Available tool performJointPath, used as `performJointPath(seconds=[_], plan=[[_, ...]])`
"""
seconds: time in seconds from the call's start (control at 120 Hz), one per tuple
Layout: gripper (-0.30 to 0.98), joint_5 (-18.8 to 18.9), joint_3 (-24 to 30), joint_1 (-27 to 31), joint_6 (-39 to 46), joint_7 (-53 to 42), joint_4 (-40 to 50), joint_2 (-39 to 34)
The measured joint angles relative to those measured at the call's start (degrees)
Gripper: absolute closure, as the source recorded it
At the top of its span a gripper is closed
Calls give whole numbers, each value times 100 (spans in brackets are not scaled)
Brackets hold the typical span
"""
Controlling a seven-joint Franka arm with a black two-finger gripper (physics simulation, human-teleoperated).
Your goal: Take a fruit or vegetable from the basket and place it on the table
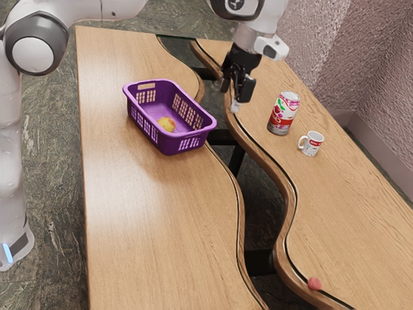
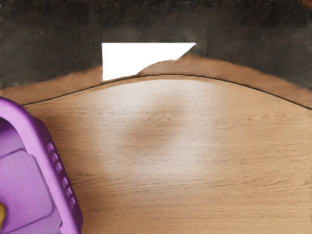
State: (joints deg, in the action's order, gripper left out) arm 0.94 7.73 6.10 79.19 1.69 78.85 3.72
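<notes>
Above the gap between the two table halves hangs my gripper [image 1: 236, 94], its fingers apart. It is off to the exterior view's right of the purple basket [image 1: 136, 105] and higher than its rim. A yellow fruit or vegetable [image 1: 166, 124] lies on the basket's floor. The wooden table [image 1: 155, 213] holds the basket on its near half. In the wrist view, part of the basket [image 2: 61, 180] shows beside bare table [image 2: 195, 146], with a sliver of the yellow item [image 2: 2, 214] inside.
On the other table half stand a red and white can [image 1: 284, 113] and a small mug [image 1: 312, 143]. A small red object [image 1: 314, 283] lies near that half's curved edge. A wavy gap separates the halves.
</notes>
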Motion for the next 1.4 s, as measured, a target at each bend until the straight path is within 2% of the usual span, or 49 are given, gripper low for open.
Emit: performJointPath(seconds=[0.25, 0.275, 0.35, 0.417, 0.492, 0.625, 0.783, 0.867, 1.125, 1.4], plan=[[0, -2, -74, -14, 576, 65, -243, -40], [0, 4, -189, -81, 593, 74, -301, -26], [0, 4, -1051, -341, 640, 92, -371, 137], [0, -6, -1583, 165, 671, 106, -382, 255], [0, -23, -1766, 627, 708, 124, -391, 366], [0, -37, -1819, 512, 746, 154, -339, 365], [0, -28, -1813, 463, 1292, 197, 2221, -1178], [0, 0, -1827, 524, 1587, 224, 2995, -1493], [0, 32, -2138, 558, 2125, 287, 3683, -1437], [0, 35, -1909, 534, 2403, 381, 3997, -1481]])
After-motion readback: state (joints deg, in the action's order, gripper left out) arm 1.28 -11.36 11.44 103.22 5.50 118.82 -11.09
